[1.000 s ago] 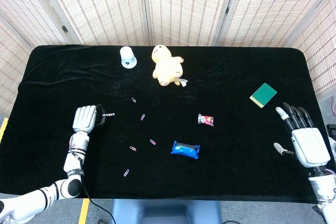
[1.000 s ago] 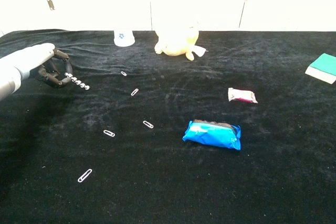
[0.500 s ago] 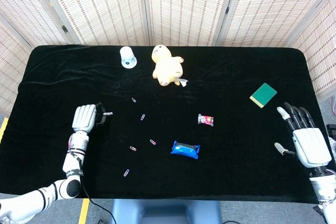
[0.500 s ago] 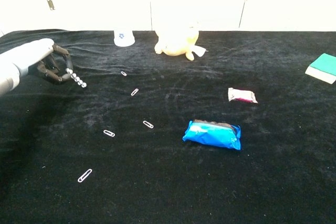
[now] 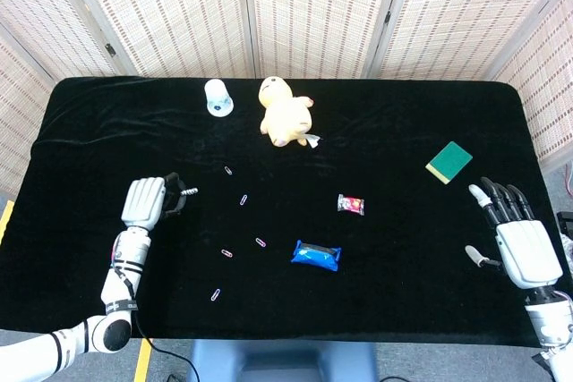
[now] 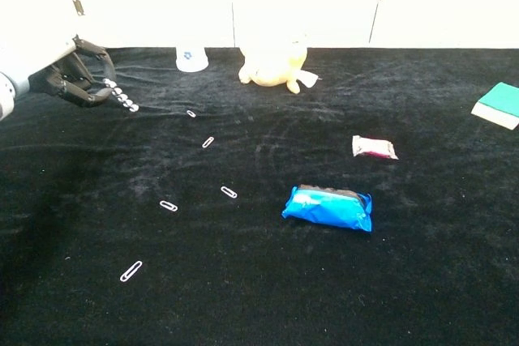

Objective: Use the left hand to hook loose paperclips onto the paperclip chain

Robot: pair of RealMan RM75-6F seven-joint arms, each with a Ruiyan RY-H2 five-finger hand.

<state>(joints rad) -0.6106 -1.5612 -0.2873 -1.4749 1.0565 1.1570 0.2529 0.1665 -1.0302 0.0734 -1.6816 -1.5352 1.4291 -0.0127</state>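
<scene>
My left hand (image 5: 148,201) (image 6: 71,77) hovers over the left side of the black table (image 5: 403,123), its fingers curled around the end of a short paperclip chain (image 6: 122,100) (image 5: 188,192) that sticks out to the right. Several loose paperclips lie to its right: one (image 5: 229,170) (image 6: 190,113) nearest the chain, another (image 5: 243,199) (image 6: 208,142) below it, a third (image 5: 260,242) (image 6: 229,192) and more toward the front edge (image 6: 130,271). My right hand (image 5: 519,241) hovers at the far right with fingers spread and nothing in it.
A yellow plush toy (image 5: 285,112) and a white cup (image 5: 218,97) stand at the back. A blue packet (image 5: 316,256) and a small wrapped candy (image 5: 351,205) lie mid-table. A green sponge (image 5: 448,162) lies at the right.
My left hand has risen off the cloth with the chain, showing higher in the chest view. The loose clips and my right hand have stayed put.
</scene>
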